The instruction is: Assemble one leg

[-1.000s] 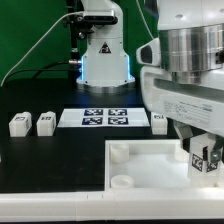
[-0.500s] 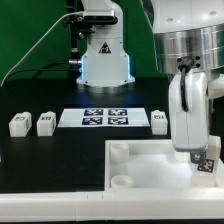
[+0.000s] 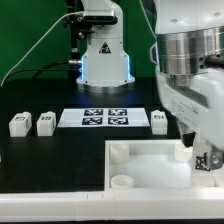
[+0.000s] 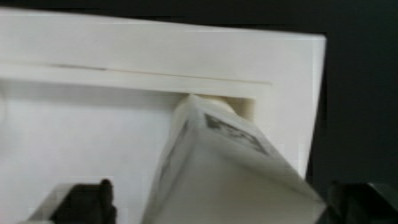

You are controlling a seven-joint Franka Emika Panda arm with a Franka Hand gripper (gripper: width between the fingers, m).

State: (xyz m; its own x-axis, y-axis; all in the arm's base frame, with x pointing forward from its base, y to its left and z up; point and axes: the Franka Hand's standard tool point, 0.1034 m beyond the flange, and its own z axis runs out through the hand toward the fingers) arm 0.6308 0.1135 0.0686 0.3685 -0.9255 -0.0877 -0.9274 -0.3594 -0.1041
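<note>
Gripper (image 3: 207, 160) is open around one leg (image 3: 209, 159) at right edge of frame, over near right corner of white panel (image 3: 150, 168). Mid-frame: three loose legs (image 3: 19, 124) (image 3: 45, 123) (image 3: 159, 120) flank marker board (image 3: 104, 118) on black table (image 3: 50, 165).

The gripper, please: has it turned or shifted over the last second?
Yes. The gripper has twisted back and forth on the leg, staying over the panel's corner.

Big white square panel (image 3: 150, 165) with round corner sockets on black table (image 3: 50, 165), marker board (image 3: 106, 118) behind it
</note>
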